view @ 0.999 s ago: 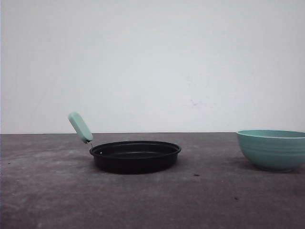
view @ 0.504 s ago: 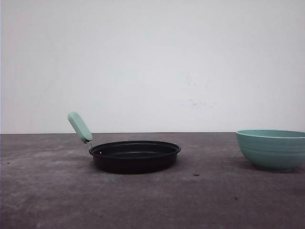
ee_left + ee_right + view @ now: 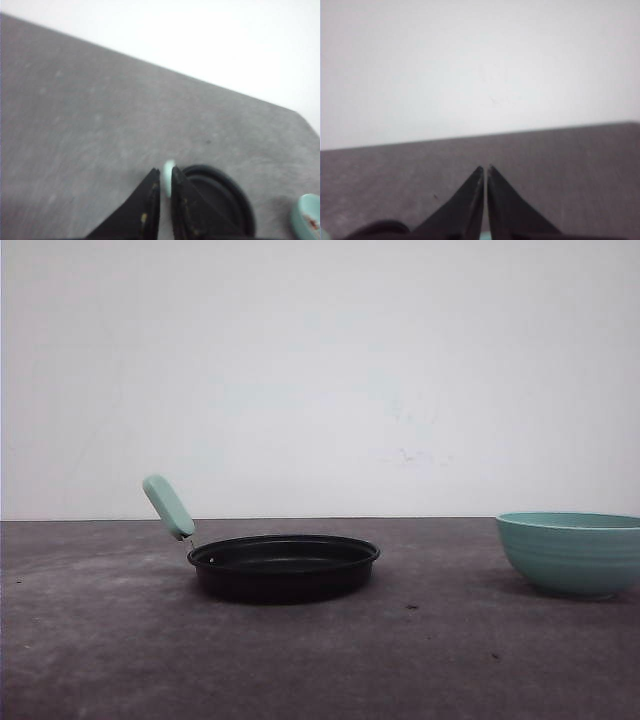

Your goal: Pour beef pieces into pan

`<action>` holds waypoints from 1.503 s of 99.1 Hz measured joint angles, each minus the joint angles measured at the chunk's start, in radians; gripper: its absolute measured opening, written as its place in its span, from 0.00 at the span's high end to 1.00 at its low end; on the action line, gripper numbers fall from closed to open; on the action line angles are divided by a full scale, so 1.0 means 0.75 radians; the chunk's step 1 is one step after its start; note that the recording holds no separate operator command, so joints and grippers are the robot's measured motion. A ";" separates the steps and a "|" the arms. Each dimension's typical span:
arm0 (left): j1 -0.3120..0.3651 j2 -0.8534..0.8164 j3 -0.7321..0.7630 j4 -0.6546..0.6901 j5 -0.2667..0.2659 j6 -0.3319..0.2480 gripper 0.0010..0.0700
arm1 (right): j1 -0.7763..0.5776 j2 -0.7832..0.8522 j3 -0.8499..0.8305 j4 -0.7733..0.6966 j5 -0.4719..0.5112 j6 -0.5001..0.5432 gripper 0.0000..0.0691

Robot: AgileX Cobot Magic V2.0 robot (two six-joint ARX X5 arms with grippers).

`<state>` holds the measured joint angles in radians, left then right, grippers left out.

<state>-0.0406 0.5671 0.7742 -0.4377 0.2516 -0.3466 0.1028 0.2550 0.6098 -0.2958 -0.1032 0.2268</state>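
Left gripper [image 3: 162,176]: its black fingers [image 3: 150,200] lie nearly together, with a thin slit between the tips and nothing held. Beyond the tips in the left wrist view sit the pan's mint-green handle [image 3: 168,176] and the pan [image 3: 220,200] itself, on the grey counter [image 3: 75,125].

Right gripper [image 3: 485,169]: fingers [image 3: 470,205] drawn together to a point, empty, above the counter with the pale wall [image 3: 470,65] behind.

Front view: the pan [image 3: 284,566] stands left of centre, handle [image 3: 168,507] angled up and to the left; the teal bowl [image 3: 572,552] stands well apart at the right edge. Reddish flecks inside the bowl [image 3: 309,220] in the blurred left wrist view are probably the beef pieces [image 3: 314,223].
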 joint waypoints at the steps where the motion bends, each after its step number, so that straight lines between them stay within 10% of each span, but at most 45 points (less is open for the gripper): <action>1: 0.000 0.014 0.020 0.000 0.004 0.002 0.99 | 0.000 0.013 0.019 -0.005 -0.002 -0.004 0.99; 34: -0.079 0.259 0.373 0.011 0.061 0.017 0.95 | 0.000 0.342 0.413 -0.194 -0.064 -0.094 0.96; 51: -0.101 0.261 0.373 -0.015 0.122 0.018 0.42 | 0.000 0.377 0.413 -0.215 -0.140 -0.087 0.41; 64: -0.101 0.261 0.373 -0.072 0.127 0.017 0.29 | 0.000 0.377 0.413 -0.215 -0.141 -0.076 0.20; 149: -0.198 0.835 0.210 0.038 0.194 -0.240 0.26 | -0.002 0.559 0.413 -0.498 -0.070 0.056 0.16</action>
<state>-0.1890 1.1934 0.9314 -0.4091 0.3969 -0.5266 0.1017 0.6746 0.9192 -0.6697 -0.1555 0.2687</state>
